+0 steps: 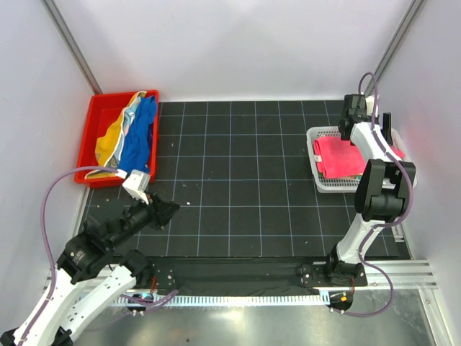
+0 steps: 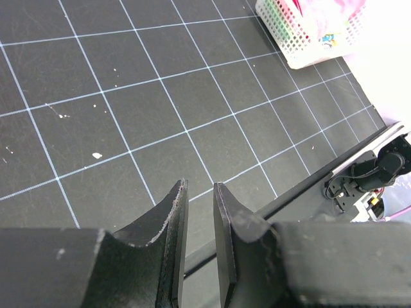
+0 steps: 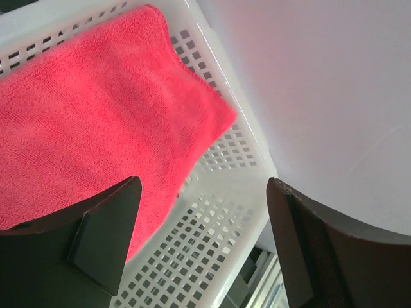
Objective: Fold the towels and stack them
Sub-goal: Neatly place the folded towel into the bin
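Note:
A folded pink-red towel [image 1: 338, 157] [image 3: 96, 109] lies flat in the white mesh basket [image 1: 322, 186] [image 3: 212, 244] at the right. My right gripper [image 1: 351, 126] [image 3: 204, 186] hangs just above the basket's far corner. It is wide open and holds nothing, and the towel lies under its left finger. More towels sit crumpled in the red bin [image 1: 90, 137] at the back left: a blue one [image 1: 140, 137], a yellow one [image 1: 108, 144] and a pale one between them. My left gripper [image 1: 175, 209] [image 2: 200, 185] hovers high over the black mat, its jaws a narrow gap apart and empty.
The black gridded mat [image 1: 245, 180] lies between bin and basket. White walls close in on both sides, and the right one runs close beside the basket. The basket [image 2: 302, 45] shows at the top right of the left wrist view. An aluminium rail [image 1: 403, 270] runs along the near edge.

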`<state>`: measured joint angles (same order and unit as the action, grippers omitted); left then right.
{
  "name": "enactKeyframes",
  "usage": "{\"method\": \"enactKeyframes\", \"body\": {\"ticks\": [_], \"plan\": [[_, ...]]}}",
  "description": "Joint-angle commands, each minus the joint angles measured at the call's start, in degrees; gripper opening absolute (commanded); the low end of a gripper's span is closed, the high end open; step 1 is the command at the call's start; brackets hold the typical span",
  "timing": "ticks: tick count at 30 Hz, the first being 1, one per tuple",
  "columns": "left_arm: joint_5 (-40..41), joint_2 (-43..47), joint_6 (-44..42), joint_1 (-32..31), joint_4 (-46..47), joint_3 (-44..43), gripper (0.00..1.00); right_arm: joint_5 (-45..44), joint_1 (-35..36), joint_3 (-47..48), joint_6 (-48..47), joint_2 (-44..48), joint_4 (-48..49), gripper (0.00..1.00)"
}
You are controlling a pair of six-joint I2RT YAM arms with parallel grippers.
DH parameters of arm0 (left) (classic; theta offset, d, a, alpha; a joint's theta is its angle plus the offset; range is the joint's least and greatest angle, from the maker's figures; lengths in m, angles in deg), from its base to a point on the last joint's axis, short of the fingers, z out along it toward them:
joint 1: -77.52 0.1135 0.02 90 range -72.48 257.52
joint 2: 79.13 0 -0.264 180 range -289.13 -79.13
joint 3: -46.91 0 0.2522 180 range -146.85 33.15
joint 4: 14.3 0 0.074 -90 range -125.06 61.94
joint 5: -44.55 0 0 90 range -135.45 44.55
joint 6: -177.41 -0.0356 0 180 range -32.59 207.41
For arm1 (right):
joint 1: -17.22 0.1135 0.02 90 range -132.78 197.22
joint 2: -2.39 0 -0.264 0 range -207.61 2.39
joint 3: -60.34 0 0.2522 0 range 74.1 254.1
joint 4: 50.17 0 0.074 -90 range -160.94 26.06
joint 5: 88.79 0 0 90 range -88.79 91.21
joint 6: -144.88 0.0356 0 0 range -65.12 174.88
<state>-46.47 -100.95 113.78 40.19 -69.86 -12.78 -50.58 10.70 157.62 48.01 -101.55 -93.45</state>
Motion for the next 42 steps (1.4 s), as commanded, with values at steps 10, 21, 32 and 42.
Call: {"method": "enactKeyframes", "body": {"ticks": [10,21,32,42], "plan": [[3.21,-1.29,-0.35,-0.3,1.37,0.05,0.26,8.87,-0.16,17.11,13.98,2.94,-13.2,1.0],[6.9,-5.77,0.52,-0.3,0.32,-0.12,0.26,16.19,17.74,-7.57,21.81,26.49,-2.31,1.0],[12.88,-11.57,1.75,-0.3,-1.0,-1.09,0.26,25.93,32.98,-33.13,29.89,43.02,12.01,1.0],[17.18,-20.19,-1.23,-0.3,-2.85,-5.13,0.24,33.69,38.52,-38.27,33.85,43.47,15.11,1.0]]}}
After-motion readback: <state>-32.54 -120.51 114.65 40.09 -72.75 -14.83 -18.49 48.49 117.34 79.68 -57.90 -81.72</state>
